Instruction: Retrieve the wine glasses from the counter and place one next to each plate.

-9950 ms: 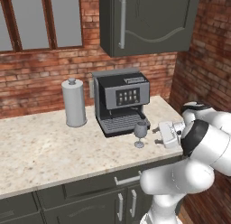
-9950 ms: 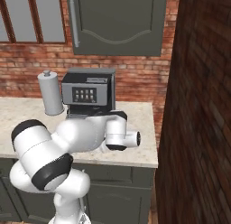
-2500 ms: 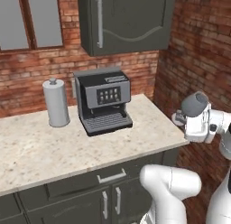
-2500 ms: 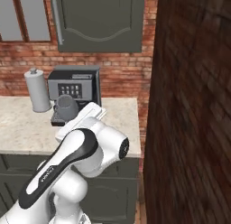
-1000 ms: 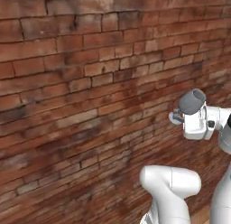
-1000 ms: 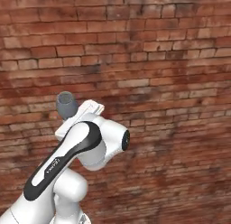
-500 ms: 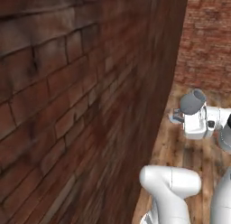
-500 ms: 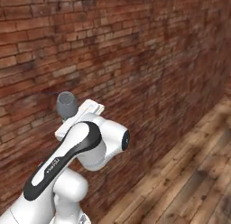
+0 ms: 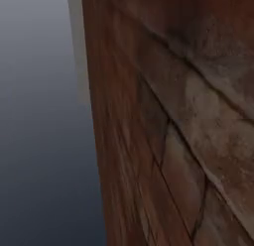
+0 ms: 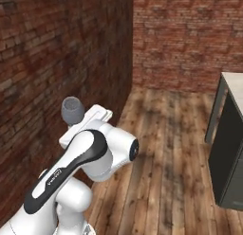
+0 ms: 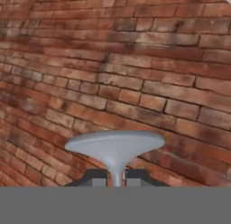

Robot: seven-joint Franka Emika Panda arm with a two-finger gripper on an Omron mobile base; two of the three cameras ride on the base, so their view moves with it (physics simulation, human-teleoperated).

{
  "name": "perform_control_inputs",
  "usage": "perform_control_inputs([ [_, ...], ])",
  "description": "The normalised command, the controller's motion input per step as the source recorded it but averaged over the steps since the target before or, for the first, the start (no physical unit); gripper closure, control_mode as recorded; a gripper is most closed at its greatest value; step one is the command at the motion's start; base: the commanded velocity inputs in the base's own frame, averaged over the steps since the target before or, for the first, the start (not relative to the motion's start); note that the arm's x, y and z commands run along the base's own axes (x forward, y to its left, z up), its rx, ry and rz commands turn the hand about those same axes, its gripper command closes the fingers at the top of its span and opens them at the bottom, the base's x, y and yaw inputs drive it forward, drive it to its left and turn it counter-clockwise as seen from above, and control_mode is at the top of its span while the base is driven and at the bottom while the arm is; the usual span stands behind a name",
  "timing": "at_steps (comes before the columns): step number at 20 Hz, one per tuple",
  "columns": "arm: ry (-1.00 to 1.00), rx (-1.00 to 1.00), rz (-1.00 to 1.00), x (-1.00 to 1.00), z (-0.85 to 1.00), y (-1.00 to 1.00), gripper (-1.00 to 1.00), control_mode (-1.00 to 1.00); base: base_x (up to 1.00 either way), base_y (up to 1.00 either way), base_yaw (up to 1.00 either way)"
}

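Observation:
A grey smoky wine glass (image 10: 72,110) rides above my arm's white hand, bowl uppermost, close to the brick wall. In the hand view its round foot (image 11: 115,145) spreads just above my gripper (image 11: 116,179). The gripper is shut on the thin stem between the two dark fingertips (image 11: 95,177). Behind the foot there is only brick. The counter and the plates are out of view.
A red brick wall (image 10: 57,63) runs close along my left and fills the near ground in the left base view (image 9: 188,141). Wooden floor (image 10: 166,149) stretches ahead to a far brick wall. A dark cabinet with a light top (image 10: 230,139) stands at the right.
The whole picture has swung: the base has turned, so the brick wall slid aside and the wooden floor and dark cabinet came into sight. The glass stays gripped.

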Motion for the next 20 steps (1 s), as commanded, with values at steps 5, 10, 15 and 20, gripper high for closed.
perform_control_inputs([
  [5,0.0,0.0,0.0,0.0,0.0,0.0,1.0,1.0,1.0,-0.03,-0.09],
  [10,0.0,0.0,0.0,0.0,0.0,0.0,1.0,1.0,1.0,-0.62,0.03],
  [15,0.0,0.0,0.0,0.0,0.0,0.0,1.0,1.0,1.0,-0.58,0.05],
  [20,0.0,0.0,0.0,0.0,0.0,0.0,1.0,1.0,1.0,-0.25,0.01],
])
